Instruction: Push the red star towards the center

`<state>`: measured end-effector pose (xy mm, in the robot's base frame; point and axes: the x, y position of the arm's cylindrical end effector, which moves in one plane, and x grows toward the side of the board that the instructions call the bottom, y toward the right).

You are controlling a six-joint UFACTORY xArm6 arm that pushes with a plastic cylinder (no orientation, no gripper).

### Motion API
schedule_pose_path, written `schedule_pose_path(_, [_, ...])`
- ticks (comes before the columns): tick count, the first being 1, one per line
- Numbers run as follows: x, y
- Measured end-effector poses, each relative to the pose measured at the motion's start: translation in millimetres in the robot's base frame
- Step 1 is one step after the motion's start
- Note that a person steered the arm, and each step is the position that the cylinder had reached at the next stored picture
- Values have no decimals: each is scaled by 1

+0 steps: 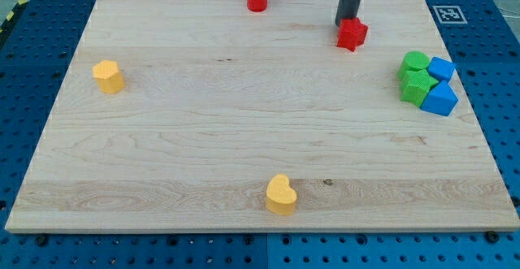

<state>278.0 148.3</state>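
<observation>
My tip (pixel 348 21) is set at the view's top edge of the red star-shaped block (pixel 353 34), touching or nearly so. No claw is fitted; nothing is gripped, only a plain dark rod. The star is placed near the top right of the pale wooden board (pixel 203 139). Likely best done: contact is kept on the star's far side, and the push is aimed down-left to the centre, slowly, so the faceted matte star is not spun off. The board grain looks smooth.
</observation>
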Motion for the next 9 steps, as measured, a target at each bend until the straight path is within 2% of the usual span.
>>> schedule_pose_path(1, [-12, 41])
schedule_pose_path(2, [-1, 69])
schedule_pose_path(3, [19, 33])
schedule_pose_path(4, [26, -18])
schedule_pose_path(6, [41, -77])
schedule_pose_path(9, [87, -109])
